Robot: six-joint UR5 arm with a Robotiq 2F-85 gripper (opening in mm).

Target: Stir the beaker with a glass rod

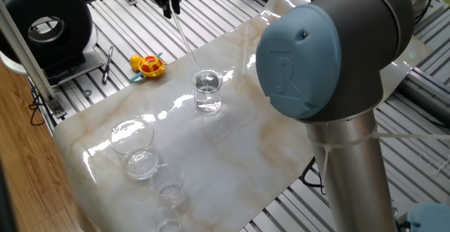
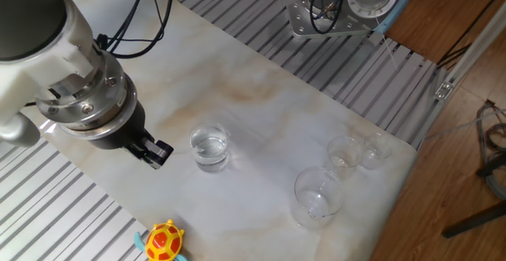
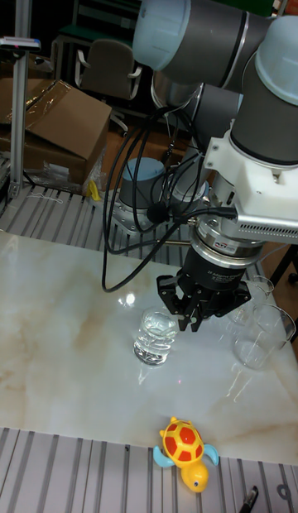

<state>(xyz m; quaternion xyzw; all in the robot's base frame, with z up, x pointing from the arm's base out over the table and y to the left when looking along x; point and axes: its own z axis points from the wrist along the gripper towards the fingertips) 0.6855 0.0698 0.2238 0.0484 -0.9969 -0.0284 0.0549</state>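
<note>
The arm is built of thick dark grey rounded joint housings (image 3: 207, 41) capped with pale blue-grey round covers (image 1: 302, 56), one cover marked with a faint embossed logo. A brushed silver metal tube (image 1: 348, 172) forms the link below the big joint. Above the fingers sits a black cylindrical wrist, then a ribbed silver ring with small screws (image 2: 83, 107), then a white block. Black cables (image 3: 136, 190) loop from the wrist. The short black fingers (image 3: 189, 318) taper downward.
</note>
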